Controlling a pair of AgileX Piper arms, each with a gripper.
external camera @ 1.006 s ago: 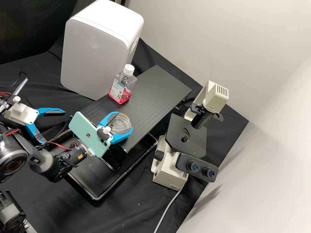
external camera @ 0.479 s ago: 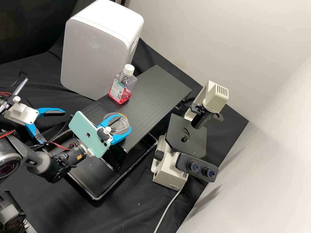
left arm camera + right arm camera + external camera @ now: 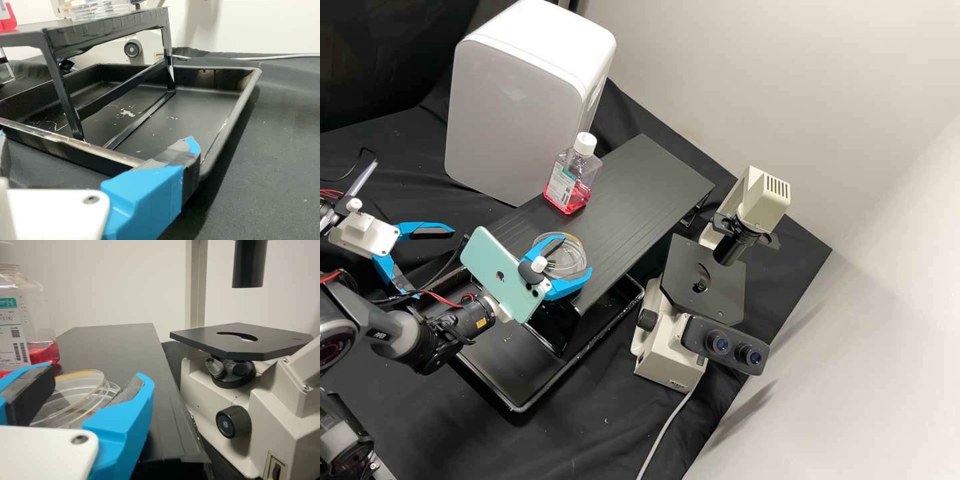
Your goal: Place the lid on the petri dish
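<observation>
At the far left of the high view you find the left gripper (image 3: 430, 261) wide open, with nothing between its two blue fingers. It hangs low over the black cloth, just beside the left side of the black tray (image 3: 507, 363). Its arm comes in from the left edge and lies low, the fingers pointing toward the tray.

Next to the right, the right gripper (image 3: 570, 255) is also open. Its fingers stand on both sides of the petri dish (image 3: 563, 252). In the right wrist view the dish lies between the black pad of one finger and the blue tip of the other, and you cannot tell there whether a pad touches the rim. The lid (image 3: 75, 387) lies on top of the dish, it seems a little aslant. The dish rests on the black platform (image 3: 647, 187), at the end nearest the arms, and the platform stands over the tray.

The right arm rises from the lower left, its forearm slanting up to the right. A mint-green phone (image 3: 503, 275) sits on the wrist, and the gripper is level with the platform top.

Farther along the platform stands a flask (image 3: 570, 180) with red liquid, and the microscope (image 3: 713, 287) is at the right.
</observation>
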